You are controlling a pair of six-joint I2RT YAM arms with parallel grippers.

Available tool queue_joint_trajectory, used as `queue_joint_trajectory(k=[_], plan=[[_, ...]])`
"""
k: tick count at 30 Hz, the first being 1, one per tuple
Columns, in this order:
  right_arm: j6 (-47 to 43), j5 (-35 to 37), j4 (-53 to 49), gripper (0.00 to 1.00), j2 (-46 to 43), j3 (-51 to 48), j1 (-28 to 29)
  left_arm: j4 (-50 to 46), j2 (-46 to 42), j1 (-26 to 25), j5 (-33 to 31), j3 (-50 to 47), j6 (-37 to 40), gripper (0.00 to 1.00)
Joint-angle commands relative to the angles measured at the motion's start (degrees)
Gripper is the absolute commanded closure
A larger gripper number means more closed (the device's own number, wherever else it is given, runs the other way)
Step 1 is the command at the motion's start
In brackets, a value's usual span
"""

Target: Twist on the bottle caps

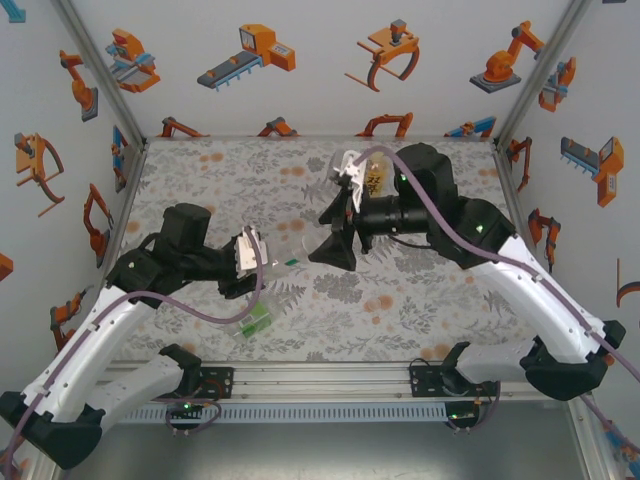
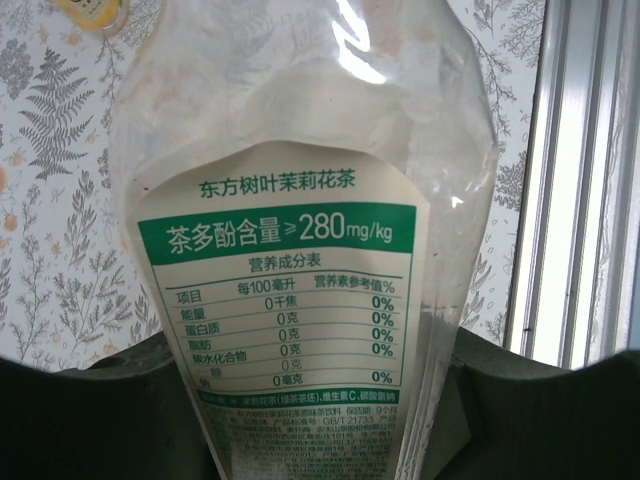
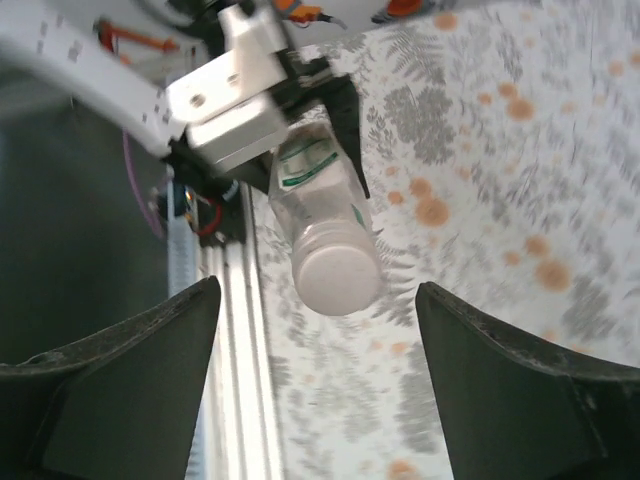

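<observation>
While the left gripper (image 1: 250, 252) is clamped on the white-labelled bottle (image 3: 312, 190), held above the worktop (image 1: 400, 300) with its long axis aimed at the right arm, its white cap (image 3: 335, 280) faces the right gripper (image 1: 335, 248), whose jaws stand wide and clear of it. Contents: apparently none. Green-labelled bottle (image 1: 255, 320) lies nearer the left arm; amber bottle (image 1: 372, 180) sits behind the right arm, their caps not discernible.

floral table cover (image 1: 420, 300) | robot-print walls (image 1: 300, 95) | aluminium rail (image 1: 320, 377)
</observation>
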Motion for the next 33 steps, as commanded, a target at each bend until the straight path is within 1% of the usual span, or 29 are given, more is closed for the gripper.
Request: queue_joint_trajectory(k=[1,6,15,28,33], plan=[[-20.75,-9.29,-2.7,0.33,0.25,0.79,0.25,-1.18,-1.17,-0.1,2.69,-0.1,1.25,1.0],[-23.58,-10.47,-1.81,0.37,2.44,0.75,0.25,-1.25,-1.6,-0.19,3.05,-0.09,0.68,1.0],[-23.46,-11.31,0.49,0.49,3.92,0.04,0.25,-1.2,-1.54,-0.3,3.42,0.02,0.37,1.0],[-21.26,-10.89,2.91,0.49,3.91,-2.0,0.3,-0.95,-1.27,-0.45,3.34,0.06,0.22,1.0],[-21.07,-10.47,2.67,0.52,4.08,-2.11,0.27,-0.84,-1.49,-0.47,3.02,0.02,0.02,1.0]])
